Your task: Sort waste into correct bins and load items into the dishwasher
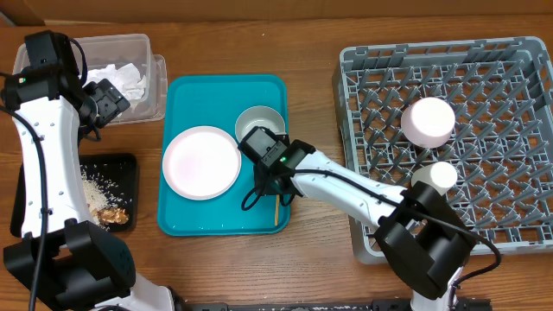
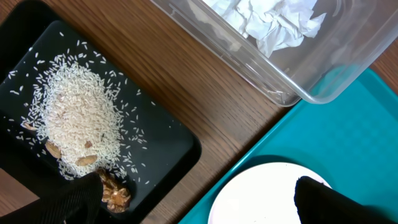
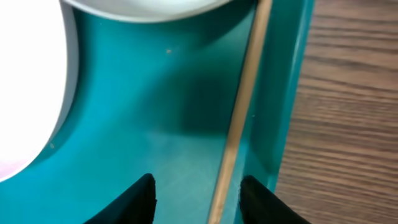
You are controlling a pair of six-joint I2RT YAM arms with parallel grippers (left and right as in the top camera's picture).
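Overhead: your right claw (image 1: 266, 183) hung low over the right side of the teal tray (image 1: 186, 99), above the chopstick (image 1: 276, 212). Your left claw (image 1: 111, 99) sat beside the clear bin (image 1: 147, 52). The dish rack (image 1: 484, 78) was well apart, to the right.

Left wrist: the left claw was spread wide and empty, over the worktop beside the black tray (image 2: 168, 146) of rice.

Right wrist: the fingers (image 3: 144, 198) were parted either side of the chopstick and had hold of nothing. The stick lay just beside the tray wall (image 3: 293, 93) (touching or not, couldn't tell). Likely trouble was the outer finger landing on that wall, or the thin stick rolling free on slick plastic as you closed. Room was tight, with the plate (image 3: 28, 93) near on the inner side. The wooden worktop (image 3: 354, 124) lay past the wall.
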